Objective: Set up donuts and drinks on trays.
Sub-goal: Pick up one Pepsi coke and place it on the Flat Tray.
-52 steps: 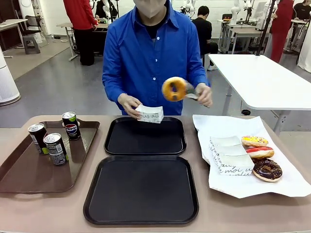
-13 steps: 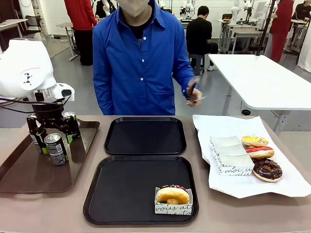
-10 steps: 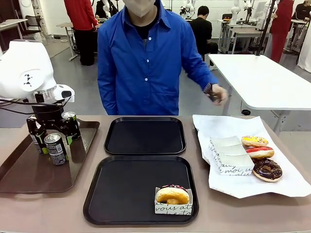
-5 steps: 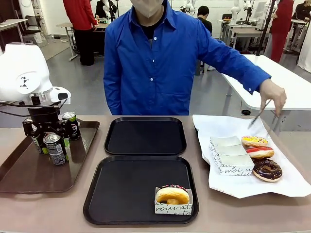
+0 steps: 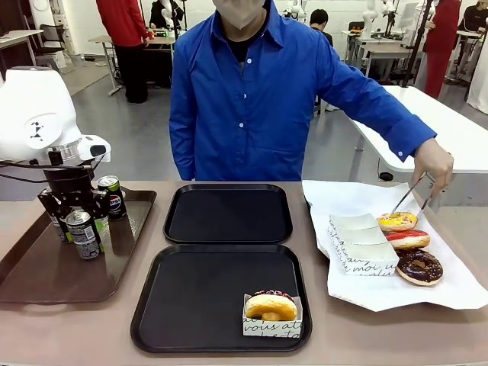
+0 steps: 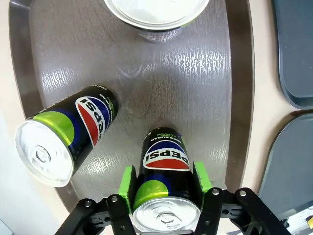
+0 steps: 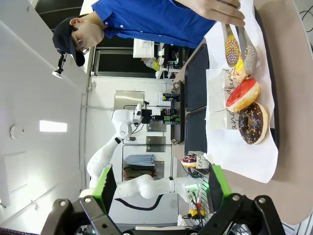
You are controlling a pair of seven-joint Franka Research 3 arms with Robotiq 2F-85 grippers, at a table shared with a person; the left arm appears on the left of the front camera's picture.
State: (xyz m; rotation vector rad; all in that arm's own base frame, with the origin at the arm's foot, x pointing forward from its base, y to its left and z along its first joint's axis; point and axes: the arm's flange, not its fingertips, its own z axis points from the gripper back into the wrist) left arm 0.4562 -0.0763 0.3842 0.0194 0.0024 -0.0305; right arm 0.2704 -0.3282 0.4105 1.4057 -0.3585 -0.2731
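Your left gripper (image 6: 165, 182) is clamped tight on a soda can (image 6: 165, 156) standing toward the near side of the brown tray (image 5: 30, 284), and another can (image 5: 112, 197) stands near that tray's far right corner. Your right gripper (image 7: 160, 191) is spread wide with nothing between its fingers. Right of the brown tray, a donut (image 5: 271, 305) in a paper holder sits in the nearer black tray (image 5: 191, 305). Farther right, the person's hand (image 5: 435, 162) holds tongs (image 5: 408, 194) at a yellow donut (image 5: 396, 221).
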